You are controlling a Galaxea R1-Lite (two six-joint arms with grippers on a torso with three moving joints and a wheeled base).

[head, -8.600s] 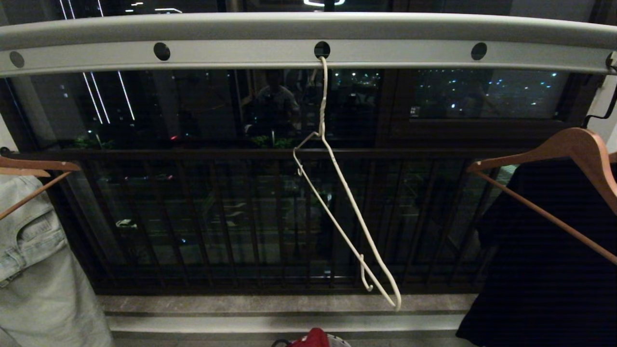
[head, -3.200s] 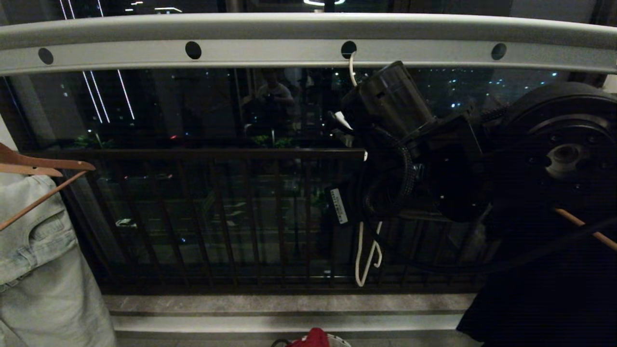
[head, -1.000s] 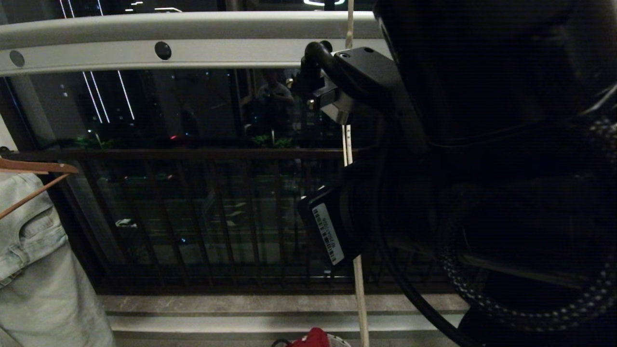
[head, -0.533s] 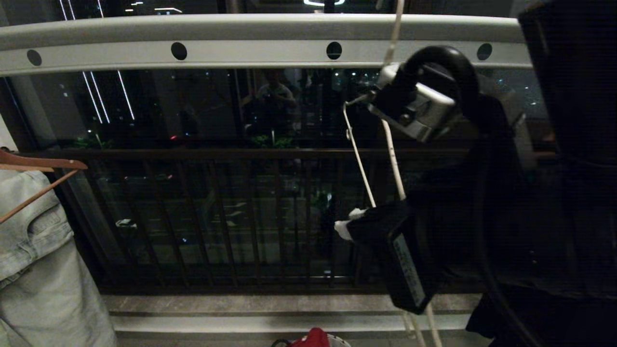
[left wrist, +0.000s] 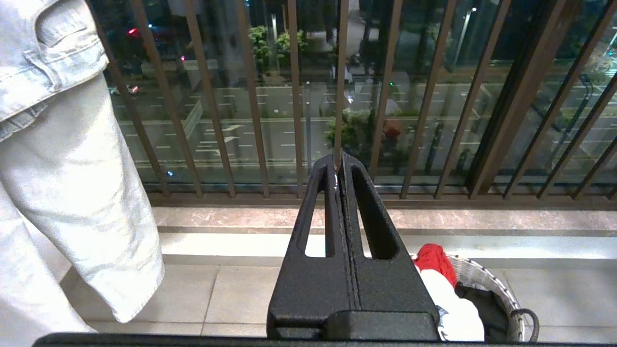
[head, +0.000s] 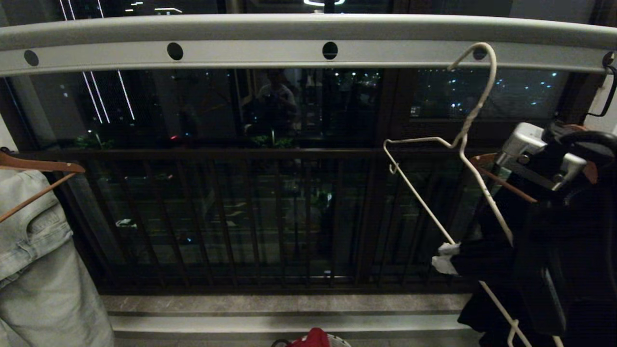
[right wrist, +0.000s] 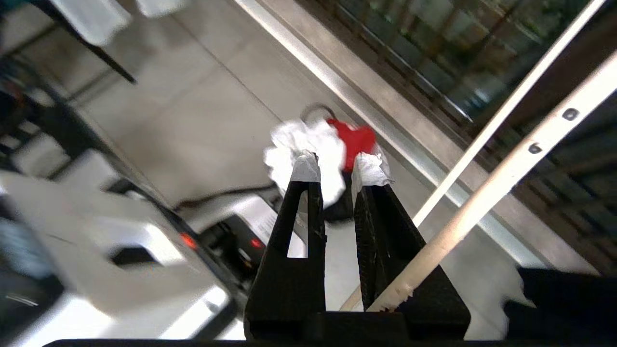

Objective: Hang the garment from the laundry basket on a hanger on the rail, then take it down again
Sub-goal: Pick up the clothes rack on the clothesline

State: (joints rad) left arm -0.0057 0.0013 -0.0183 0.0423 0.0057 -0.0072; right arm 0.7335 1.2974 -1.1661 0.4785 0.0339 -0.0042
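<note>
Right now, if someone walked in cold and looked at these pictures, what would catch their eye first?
Probably the white wire hanger, off the rail and tilted at the right of the head view, gripped low down by the right pincer. Next, the pale denim garment hanging at far left on a wooden hanger. Down on the floor, the laundry basket holds red and white cloth.

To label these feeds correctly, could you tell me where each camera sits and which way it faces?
Head view: on the head, facing forward at the rail and hanger; the right gripper shows at the right.
Left wrist view: behind the shut left gripper, facing the balcony railing.
Right wrist view: behind the right gripper, looking down at the floor.
Shared: both wrist views show the laundry basket.
</note>
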